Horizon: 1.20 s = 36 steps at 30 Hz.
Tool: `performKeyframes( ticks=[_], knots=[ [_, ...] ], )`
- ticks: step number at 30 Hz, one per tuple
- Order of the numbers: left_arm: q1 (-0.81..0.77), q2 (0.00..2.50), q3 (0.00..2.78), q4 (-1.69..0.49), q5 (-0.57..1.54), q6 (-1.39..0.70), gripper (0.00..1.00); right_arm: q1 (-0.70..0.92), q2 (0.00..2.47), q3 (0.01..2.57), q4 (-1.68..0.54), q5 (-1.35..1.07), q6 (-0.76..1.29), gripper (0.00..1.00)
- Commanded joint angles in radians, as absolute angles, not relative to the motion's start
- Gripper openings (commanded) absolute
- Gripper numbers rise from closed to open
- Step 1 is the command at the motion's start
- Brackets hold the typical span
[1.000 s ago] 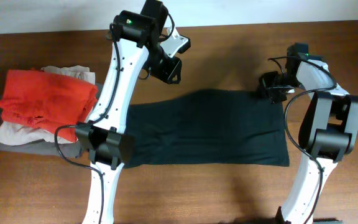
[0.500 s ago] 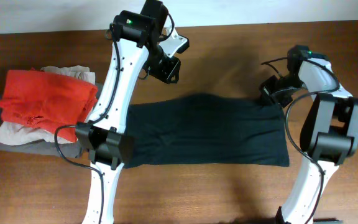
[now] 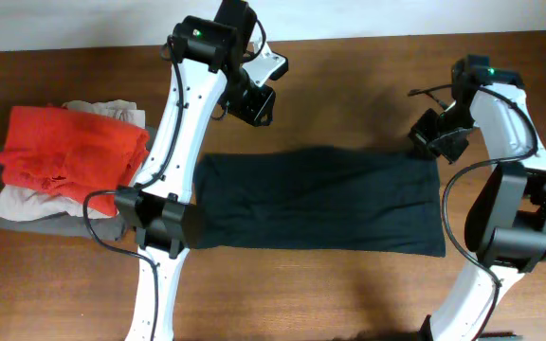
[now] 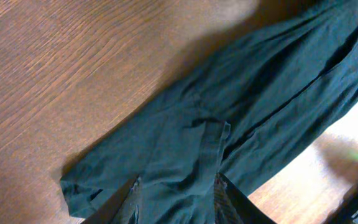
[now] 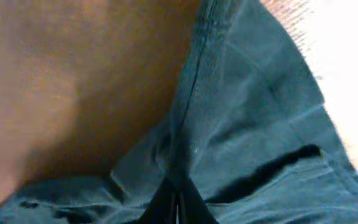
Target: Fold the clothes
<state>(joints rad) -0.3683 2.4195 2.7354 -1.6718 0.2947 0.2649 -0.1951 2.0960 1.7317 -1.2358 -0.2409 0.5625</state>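
Seen from above, with 12 o'clock at the far edge, a brown wooden table fills the view. A black T-shirt lies at its centre. It is spread flat as a long band running from 9 o'clock to 3 o'clock, with soft creases across it.

Two white robot arms rise from the near edge. The left arm stands at the shirt's 9 o'clock end and reaches toward 12 o'clock. The right arm stands past the 3 o'clock end and curves back toward the shirt.

At the table's 9 o'clock side is a pile of folded clothes. A red garment lies on top, a beige garment under it, and a grey garment at the bottom.

The left gripper hangs over bare wood, toward 11 o'clock from the shirt's centre and beyond its far edge. In the left wrist view its fingers are partly open with nothing held between them, and the shirt lies below.

The right gripper sits at the shirt's 2 o'clock corner. In the right wrist view its fingers are pressed together, pinching a fold of the black fabric, which rises in a ridge toward them.
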Motion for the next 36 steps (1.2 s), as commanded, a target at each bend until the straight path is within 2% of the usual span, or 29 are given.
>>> performKeyframes(
  ticks=[1, 7, 17, 18, 19, 24, 31, 36],
  knots=[
    [-0.371, 2.418, 2.751, -1.669, 0.287, 0.255, 0.37, -0.17, 2.071, 1.742, -1.264, -0.189, 0.512, 0.04],
    [-0.37, 2.418, 2.751, -1.67, 0.287, 0.255, 0.38, -0.159, 2.071, 1.741, -1.388, -0.125, 0.512, 0.04],
    [-0.37, 2.418, 2.751, -1.671, 0.269, 0.255, 0.38, -0.089, 2.071, 1.706, -1.466, -0.095, 0.513, 0.05],
    [-0.37, 2.418, 2.751, -1.674, 0.255, 0.255, 0.38, -0.076, 2.071, 1.693, -1.465, -0.083, 0.513, 0.14],
    [-0.37, 2.418, 2.751, -1.677, 0.249, 0.255, 0.38, -0.07, 2.071, 1.686, -1.465, -0.073, 0.518, 0.19],
    [-0.368, 2.418, 2.751, -1.688, 0.24, 0.255, 0.38, -0.061, 2.071, 1.658, -1.468, -0.039, 0.575, 0.21],
    [-0.311, 2.418, 2.751, -1.688, 0.234, 0.228, 0.5, -0.101, 2.071, 1.659, -1.446, -0.031, 0.584, 0.23],
    [-0.228, 2.413, 2.75, -1.688, 0.295, 0.157, 0.52, -0.163, 2.07, 1.66, -1.428, -0.059, 0.524, 0.2]
  ],
)
